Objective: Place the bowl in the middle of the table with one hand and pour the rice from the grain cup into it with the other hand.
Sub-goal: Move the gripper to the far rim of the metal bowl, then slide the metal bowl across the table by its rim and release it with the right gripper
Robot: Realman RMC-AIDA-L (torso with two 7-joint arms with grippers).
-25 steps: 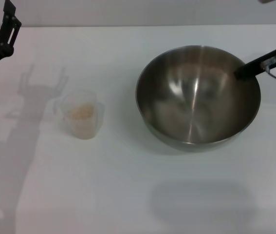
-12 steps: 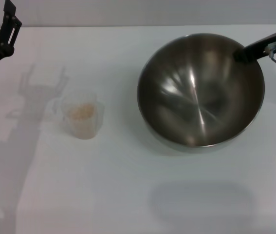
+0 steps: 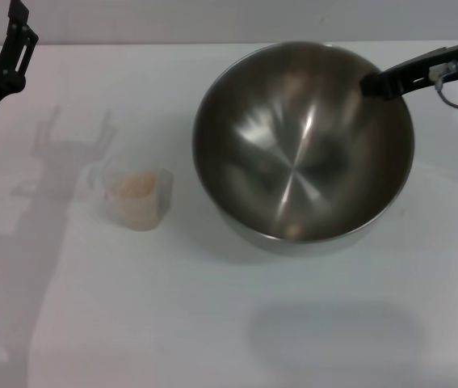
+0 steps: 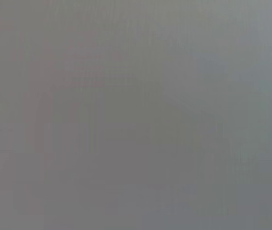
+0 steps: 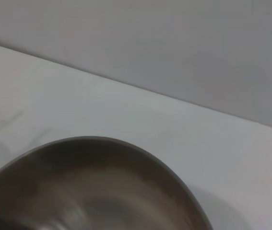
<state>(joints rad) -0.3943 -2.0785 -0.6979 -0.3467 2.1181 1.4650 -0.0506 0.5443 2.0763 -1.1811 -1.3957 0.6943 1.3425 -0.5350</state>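
The bowl (image 3: 303, 141) sat toward the far right part of the table (image 3: 212, 323), its rim tilted and its brushed inside facing the head camera. The right gripper (image 3: 372, 84) reached in from the right edge, its black fingers (image 3: 398, 74) pinching the bowl's far right rim. In the right wrist view, the bowl (image 5: 92, 187) filled the lower part, with table (image 5: 126, 115) beyond it. The cup (image 3: 136, 196) stood upright left of the bowl, apart from it, holding rice (image 3: 136, 185). The left gripper (image 3: 14, 40) hung at the far left corner, well clear of the cup; its fingers were open.
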